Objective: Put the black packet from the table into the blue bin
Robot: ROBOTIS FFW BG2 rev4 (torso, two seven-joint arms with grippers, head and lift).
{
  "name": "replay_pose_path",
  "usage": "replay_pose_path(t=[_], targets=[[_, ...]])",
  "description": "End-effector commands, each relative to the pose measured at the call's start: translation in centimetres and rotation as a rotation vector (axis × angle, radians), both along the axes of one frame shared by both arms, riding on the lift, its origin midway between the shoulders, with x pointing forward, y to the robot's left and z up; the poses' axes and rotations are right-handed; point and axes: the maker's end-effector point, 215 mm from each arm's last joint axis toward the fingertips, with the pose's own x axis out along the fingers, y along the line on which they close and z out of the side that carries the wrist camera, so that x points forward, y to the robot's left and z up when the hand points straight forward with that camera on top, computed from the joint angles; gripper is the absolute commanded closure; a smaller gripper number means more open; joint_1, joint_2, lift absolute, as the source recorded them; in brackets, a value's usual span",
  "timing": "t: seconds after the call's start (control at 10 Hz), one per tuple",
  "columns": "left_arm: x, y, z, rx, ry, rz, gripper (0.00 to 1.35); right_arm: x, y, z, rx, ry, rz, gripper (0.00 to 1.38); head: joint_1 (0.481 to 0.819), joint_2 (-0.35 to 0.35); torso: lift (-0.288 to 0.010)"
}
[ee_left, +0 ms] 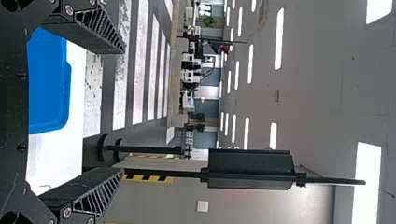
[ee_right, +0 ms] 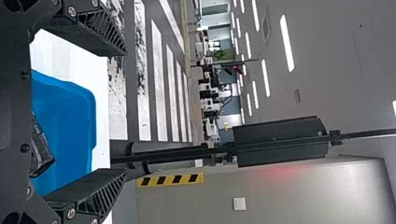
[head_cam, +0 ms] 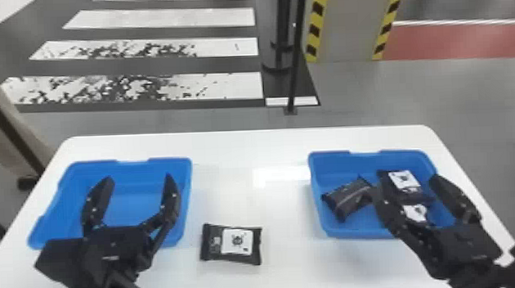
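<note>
Centrally, black plastic packet [head_cam: 231, 244]: between blue plastic bins [head_cam: 127, 174] [head_cam: 343, 165], we judge for easy reach.
Left black pincer [head_cam: 138, 178], right black pincer [head_cam: 405, 183]: open, ready to grasp.

Head view: right gripper [head_cam: 405, 179] partly hides labelled packets [head_cam: 407, 180] in right blue bin [head_cam: 315, 172]; left gripper [head_cam: 139, 177] obscures part of left blue bin [head_cam: 131, 169]. Counter [head_cam: 244, 144] cropped below.

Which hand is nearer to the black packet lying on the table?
Left. The left hand hangs open over the left blue bin, to the packet's left; the right hand is open over the right blue bin, farther off to its right.
</note>
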Motion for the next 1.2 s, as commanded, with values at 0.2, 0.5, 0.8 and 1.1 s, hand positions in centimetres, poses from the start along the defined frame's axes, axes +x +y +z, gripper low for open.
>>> replay_pose_path(t=[0.2, 0.5, 0.8, 1.1], targets=[[-0.1, 0.0, -0.2, 0.000, 0.007, 0.000, 0.13, 0.0, 0.0, 0.0, 0.000, -0.002, 0.000, 0.13, 0.695, -0.026, -0.110], [-0.1, 0.0, -0.3, -0.002, 0.007, 0.000, 0.13, 0.1, 0.0, 0.0, 0.000, -0.002, -0.001, 0.13, 0.695, -0.026, -0.110], [-0.1, 0.0, -0.3, 0.000, 0.010, 0.000, 0.13, 1.0, 3.2, -1.4, 0.003, 0.044, 0.074, 0.13, 0.695, -0.019, -0.110], [0.0, 0.0, -0.4, 0.001, 0.012, 0.000, 0.13, 2.5, 8.2, -4.7, -0.027, 0.134, 0.264, 0.13, 0.695, 0.039, -0.110]])
